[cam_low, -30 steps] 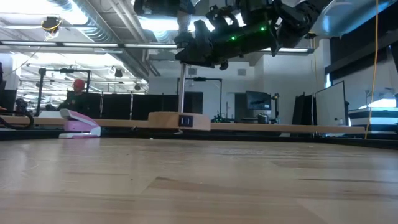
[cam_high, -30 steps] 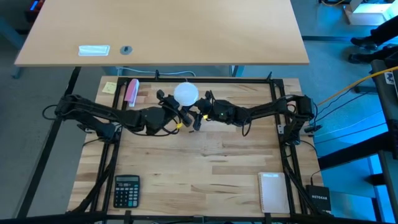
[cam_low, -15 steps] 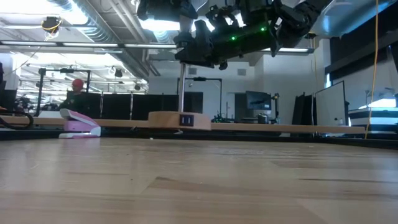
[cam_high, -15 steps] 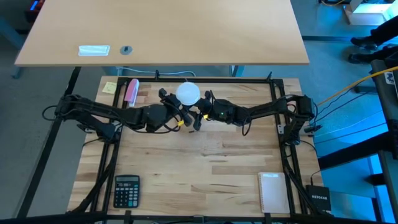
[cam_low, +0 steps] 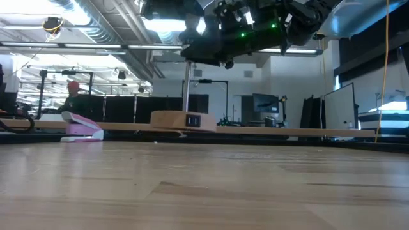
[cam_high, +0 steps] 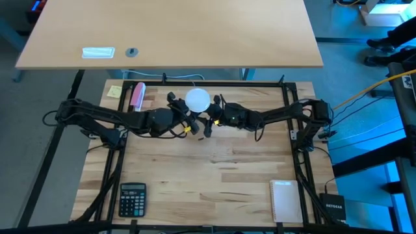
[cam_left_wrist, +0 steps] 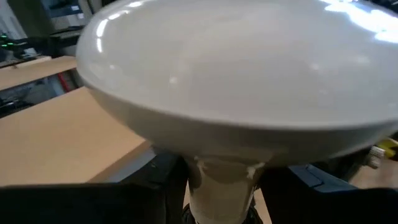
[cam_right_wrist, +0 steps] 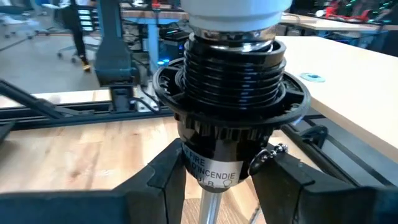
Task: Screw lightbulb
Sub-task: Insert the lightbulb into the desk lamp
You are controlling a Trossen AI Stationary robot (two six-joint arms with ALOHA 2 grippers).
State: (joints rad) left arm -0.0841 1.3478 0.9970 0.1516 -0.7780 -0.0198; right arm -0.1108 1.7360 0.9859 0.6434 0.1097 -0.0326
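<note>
The lightbulb, clamped at its neck by the left gripper, sits in the black socket clamped by the right gripper; tilt risks cross-threading.

Smooth frosted white lightbulb, ribbed glossy black plastic socket, matt pale wooden table

Dark print on the black socket's white label reads "FIRE" and "INCENDIE", the rest cut off. "NETGEAR" is printed on the black box at the table's corner. Calculator key markings too small to read.
</note>
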